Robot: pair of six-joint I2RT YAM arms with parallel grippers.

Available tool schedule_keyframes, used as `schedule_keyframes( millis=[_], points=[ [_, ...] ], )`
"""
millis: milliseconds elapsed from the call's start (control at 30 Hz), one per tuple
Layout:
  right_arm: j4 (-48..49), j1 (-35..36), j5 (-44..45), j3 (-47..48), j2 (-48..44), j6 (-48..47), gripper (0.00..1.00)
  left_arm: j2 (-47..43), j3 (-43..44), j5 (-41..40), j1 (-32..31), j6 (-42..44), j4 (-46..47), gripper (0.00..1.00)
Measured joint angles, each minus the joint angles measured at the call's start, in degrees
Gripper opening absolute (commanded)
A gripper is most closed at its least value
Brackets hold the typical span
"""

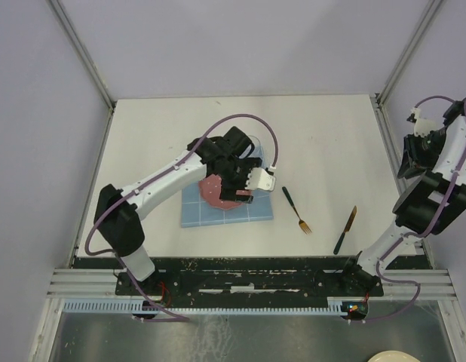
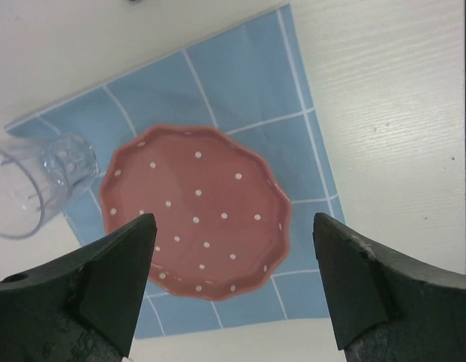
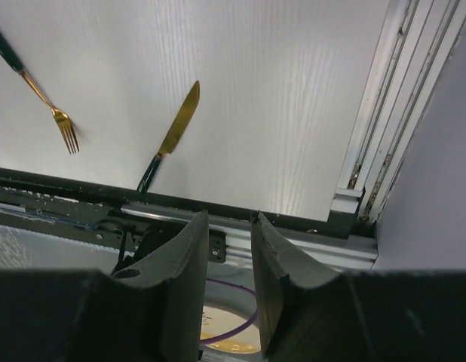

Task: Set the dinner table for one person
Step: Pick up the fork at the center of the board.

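White matte rectangular tabletop, the dinner table (image 1: 331,143): fills the framed bay ahead of both arm bases.

Top view alone gives the whole layout:
- Blue grid-patterned cloth placemat (image 1: 194,215), left of centre.
- Gold fork with dark green handle (image 1: 297,210), near the mat's right side.
- Gold knife with dark handle (image 1: 344,230), further right, its handle end near the table's near edge.

Left wrist view best shows a clear glass tumbler (image 2: 44,177) at the mat's corner, standing on the cloth.

Pink scalloped plate with white dots (image 2: 197,211): on the mat, just beside the tumbler, its dotted inside mostly showing.

Left gripper (image 2: 233,222): above the plate, fingers spread wide, touching nothing.

Right gripper (image 3: 228,226): raised by the table's right edge, well apart from the knife, fingers a narrow gap apart with nothing between them.

Bare white surface lies beyond the mat and between the knife and the right rail.
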Motion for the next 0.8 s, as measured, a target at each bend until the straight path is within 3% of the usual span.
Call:
schedule_keyframes(
  millis=[300,533,800],
  points=[
    [-0.5,-2.3,-0.2,-14.7,-14.6,-2.0,0.37,3.4,0.0,3.4,-4.9,14.0,2.3,0.99],
    [-0.4,-5.5,-0.2,-18.5,-15.2,-2.1,0.36,8.0,-0.2,6.8,-5.5,21.8,10.0,1.00],
    [-0.2,-6.3,-0.5,-18.7,-15.1,-1.3,0.36,19.3,6.2,11.0,-5.9,25.6,12.3,0.95]
  ],
)
